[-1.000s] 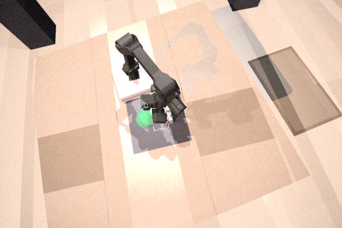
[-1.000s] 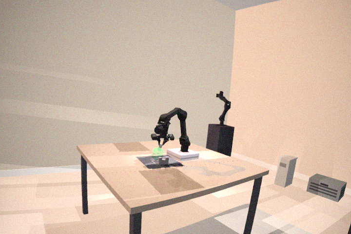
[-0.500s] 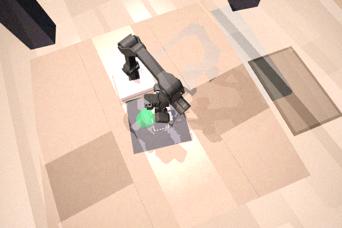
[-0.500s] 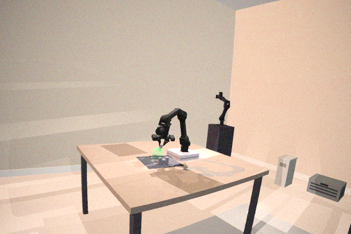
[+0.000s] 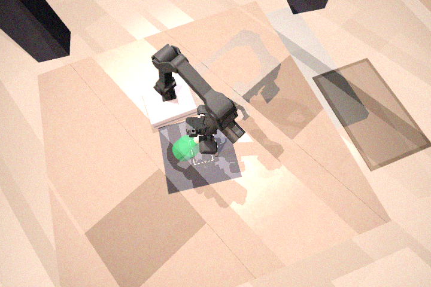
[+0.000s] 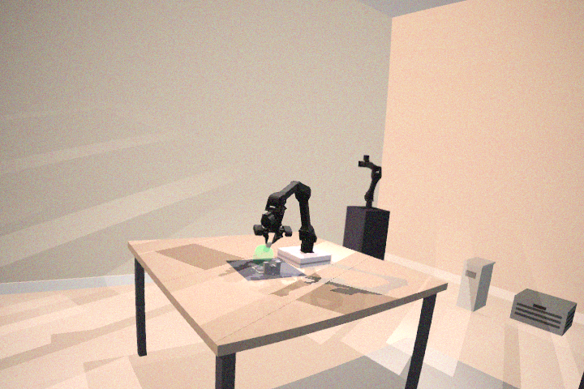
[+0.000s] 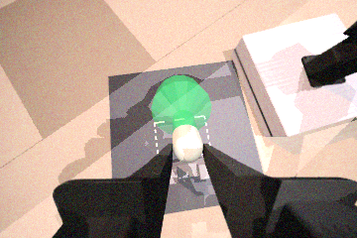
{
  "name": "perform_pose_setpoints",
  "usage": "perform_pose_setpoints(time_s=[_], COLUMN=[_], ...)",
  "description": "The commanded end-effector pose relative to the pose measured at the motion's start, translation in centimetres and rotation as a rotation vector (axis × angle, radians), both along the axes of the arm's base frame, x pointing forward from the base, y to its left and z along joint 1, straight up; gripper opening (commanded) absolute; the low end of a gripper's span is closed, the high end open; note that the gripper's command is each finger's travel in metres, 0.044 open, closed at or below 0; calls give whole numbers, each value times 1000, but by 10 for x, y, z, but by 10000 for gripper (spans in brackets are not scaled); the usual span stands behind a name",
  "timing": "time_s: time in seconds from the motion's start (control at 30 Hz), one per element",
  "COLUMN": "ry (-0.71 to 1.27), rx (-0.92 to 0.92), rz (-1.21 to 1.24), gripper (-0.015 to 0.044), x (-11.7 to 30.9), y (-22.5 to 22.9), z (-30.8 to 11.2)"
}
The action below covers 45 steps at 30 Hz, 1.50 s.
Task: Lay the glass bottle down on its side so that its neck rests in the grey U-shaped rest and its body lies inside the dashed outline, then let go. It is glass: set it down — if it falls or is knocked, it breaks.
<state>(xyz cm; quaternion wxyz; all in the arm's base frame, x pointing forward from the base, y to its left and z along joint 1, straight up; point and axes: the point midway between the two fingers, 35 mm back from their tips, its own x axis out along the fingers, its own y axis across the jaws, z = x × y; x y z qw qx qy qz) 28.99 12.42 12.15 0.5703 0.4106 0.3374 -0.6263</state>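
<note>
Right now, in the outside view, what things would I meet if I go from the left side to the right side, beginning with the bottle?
green bottle → white block → dark pillar → pale bin → grey cabinet

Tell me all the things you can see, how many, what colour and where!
glass bottle: one, green with a cream top, over the mat
mat: one, dark grey, on the table
dashed outline: one, white, on the mat
U-shaped rest: one, grey, on the mat
table: one, tan, under the mat
cabinets: two, grey, by the wall
second arm: one, black, on a dark stand behind
white block: one, under the robot
robot arm: one, black, on the block
claw: one, black, shut on the bottle's top
</note>
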Motion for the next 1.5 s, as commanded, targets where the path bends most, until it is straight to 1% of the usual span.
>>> perform_pose_setpoints(time_s=[0.0, 1.47], ry=[2, -27], rx=[9, -57], rz=[0, 16], gripper=[123, 123], x=[-1, -3], y=[9, 51], z=[-4, -31])
